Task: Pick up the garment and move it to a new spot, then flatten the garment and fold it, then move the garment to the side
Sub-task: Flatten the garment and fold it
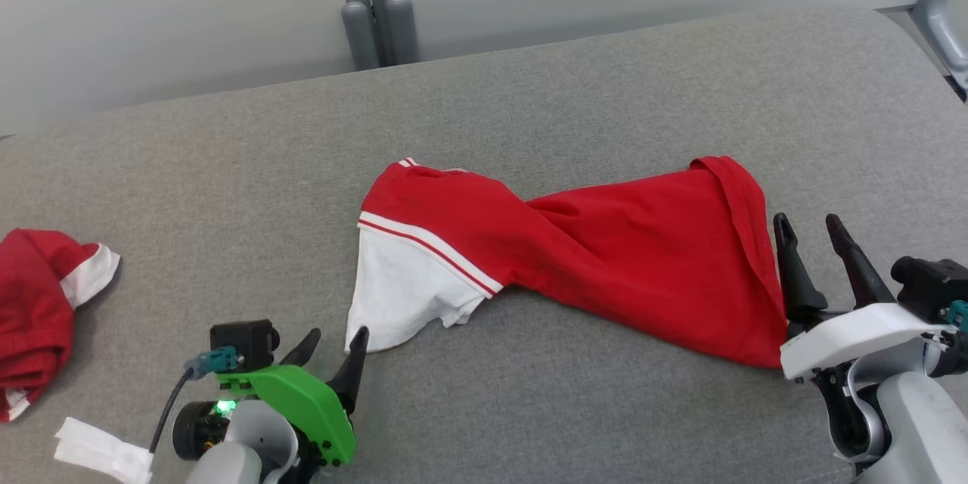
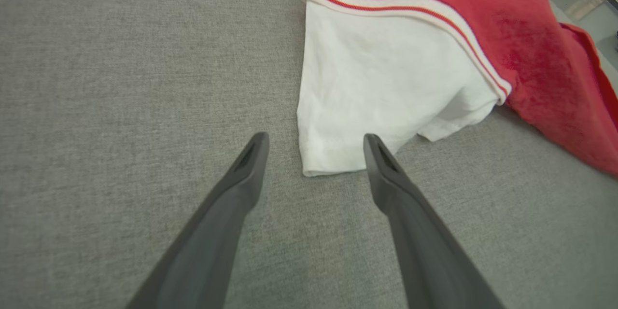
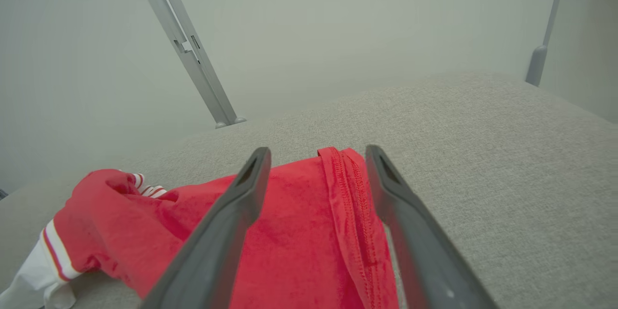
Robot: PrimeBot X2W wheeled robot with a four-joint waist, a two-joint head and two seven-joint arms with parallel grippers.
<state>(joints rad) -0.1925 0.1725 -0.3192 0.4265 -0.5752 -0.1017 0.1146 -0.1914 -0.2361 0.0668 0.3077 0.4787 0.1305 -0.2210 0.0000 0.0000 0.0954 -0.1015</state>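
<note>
The garment (image 1: 605,257), a red top with a white sleeve (image 2: 381,72), lies across the middle of the grey cushion (image 1: 227,166), its length running left to right with a twist (image 1: 522,208) near its centre. The left gripper (image 1: 338,333) hovers at the near left end with its fingers spread, and the sleeve's near corner sits between and just beyond the tips. The right gripper (image 1: 806,219) stands at the right end, also spread wide and holding nothing, with the stitched red hem (image 3: 352,203) lying between its fingers in the right wrist view. This looks like the start of a two-ended grasp to lift or spread the cloth. To do it well, each gripper should come down until one finger slides under the edge, then close on cloth alone. On the left, the hold should take the sleeve corner well in from the tip, since a thin pinch may slip. On the right, the doubled hem gives a firmer bite than the single layer beside it. Because of the twist, pulling the ends straight apart would likely tighten it, so one end probably needs turning over while the cloth is slack. The second red-and-white garment (image 1: 38,302) at the far left edge lies well apart and should stay out of the way.
</note>
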